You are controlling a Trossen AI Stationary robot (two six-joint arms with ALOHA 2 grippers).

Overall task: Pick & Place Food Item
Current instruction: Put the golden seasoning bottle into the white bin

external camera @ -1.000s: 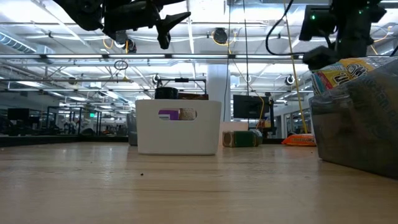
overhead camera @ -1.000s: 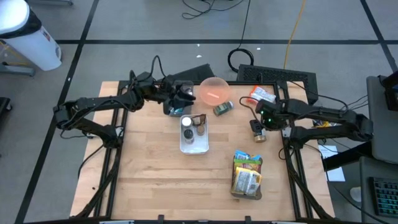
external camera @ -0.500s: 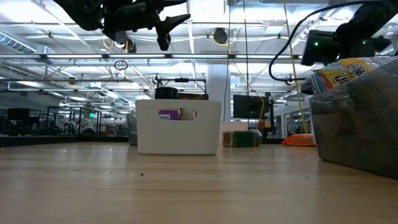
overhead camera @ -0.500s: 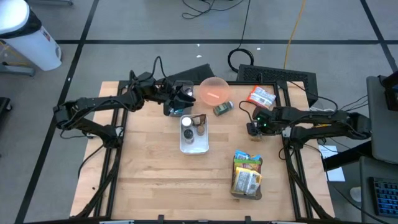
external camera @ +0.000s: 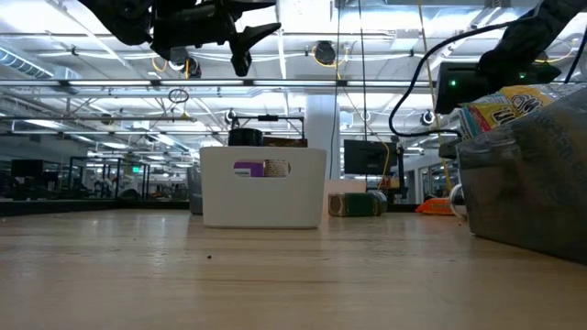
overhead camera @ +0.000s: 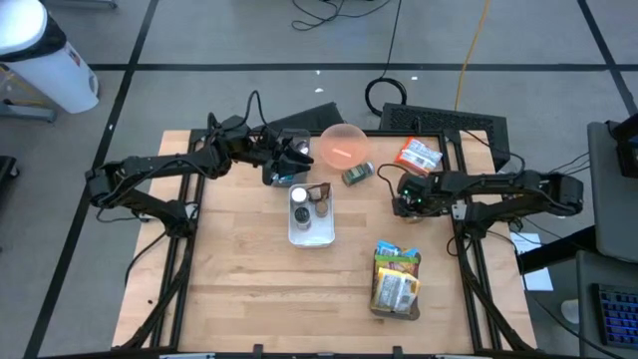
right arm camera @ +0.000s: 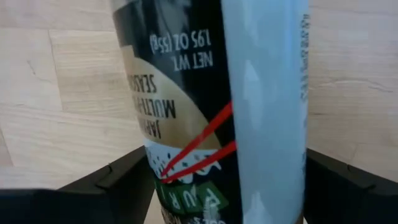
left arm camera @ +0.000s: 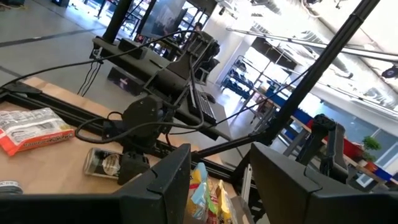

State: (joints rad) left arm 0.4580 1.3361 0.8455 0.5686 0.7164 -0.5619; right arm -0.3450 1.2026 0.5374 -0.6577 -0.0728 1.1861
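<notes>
Wooden block table (overhead camera: 239, 289), pale planks, seen from its near edge to its far edge. Near the near right corner: one grey translucent tub (external camera: 537, 197), soft-cornered, holding upright glossy snack packets (overhead camera: 396, 284) printed yellow and green; their number cannot be told. At the table's middle: one white plastic bin (external camera: 261, 197), rectangular with rounded corners, holding at least two upright jars, one with a white lid (overhead camera: 299, 196) and one darker (overhead camera: 321, 207). Toward the right edge: the task's thing, one cylindrical seasoning jar (right arm camera: 211, 106), dark label with gold and red print and a pale glossy side, lying on its side on the wood; the right gripper (overhead camera: 401, 199) is around it, fingers (right arm camera: 118, 180) spread wide, one on each side, and whether they press on it cannot be told. Above the far part of the table, beyond the bin: the left gripper (left arm camera: 221, 158), raised, its flat dark fingers (left arm camera: 168, 180) parted with nothing between them. Along the far edge: one small green can (overhead camera: 357, 175) lying on its side; one round pink translucent bowl (overhead camera: 342, 145); one flat red and white crinkled packet (overhead camera: 419, 155).
</notes>
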